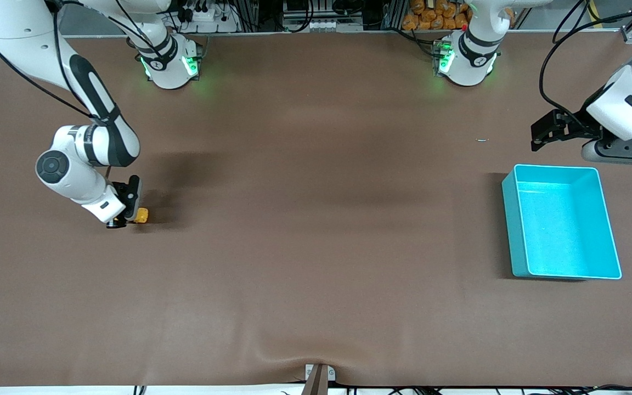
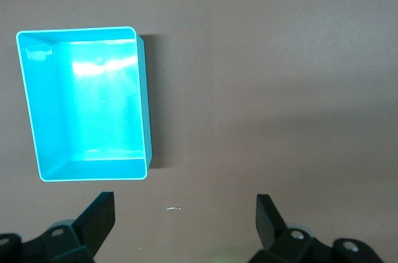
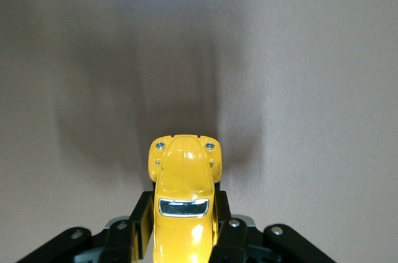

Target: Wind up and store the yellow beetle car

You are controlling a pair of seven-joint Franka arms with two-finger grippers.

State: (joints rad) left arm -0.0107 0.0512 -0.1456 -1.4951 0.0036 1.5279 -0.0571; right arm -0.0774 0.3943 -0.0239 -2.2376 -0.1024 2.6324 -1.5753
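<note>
Teal bin [image 1: 562, 222] sits under the left claw [image 2: 185, 216] — spread wide — right claw [image 1: 129, 211] clamps the yellow beetle car [image 1: 141, 215].

White rounded arms with black bands and cables; green-lit bases; black claws with silver screws.

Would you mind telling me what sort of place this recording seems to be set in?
Probably a robotics lab bench: a brown-covered table, cables and power strips along its edge by the arm bases, the right claw gripping a yellow beetle car, the left claw open by a teal bin.
</note>
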